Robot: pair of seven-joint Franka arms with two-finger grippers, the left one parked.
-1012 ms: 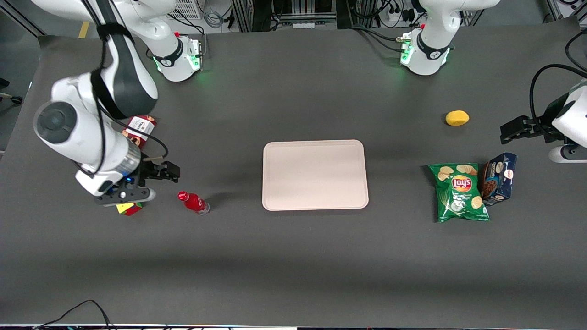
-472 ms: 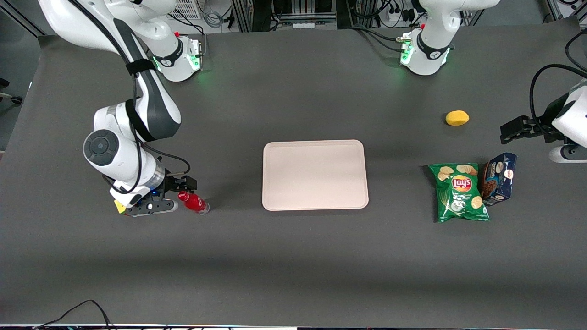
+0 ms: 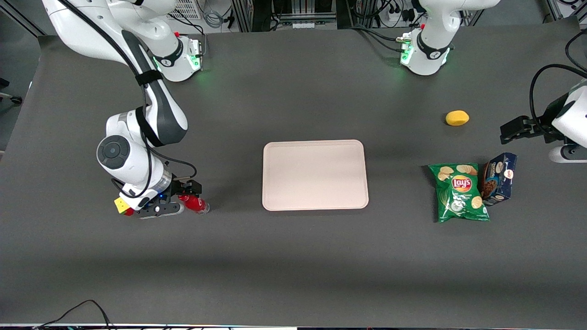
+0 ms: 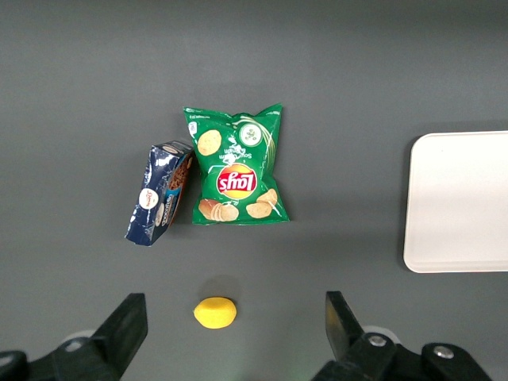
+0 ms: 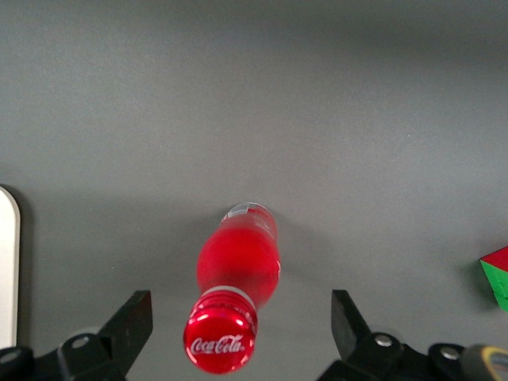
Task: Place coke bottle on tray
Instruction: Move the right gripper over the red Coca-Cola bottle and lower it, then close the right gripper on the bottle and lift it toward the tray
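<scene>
the gripper (image 5: 242, 333) is spread wide over the coke bottle (image 5: 236, 278), not grabbing it yet, and the tray (image 3: 315, 175) off to its side waits bare.

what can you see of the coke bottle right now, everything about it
The coke bottle is small, with a red Coca-Cola cap, red body and clear base. It looks like plastic. It seems to stand upright on the dark table, off the tray, beside the colourful cube. The gripper hovers over its cap end, fingers open either side, not visibly touching it.
</scene>
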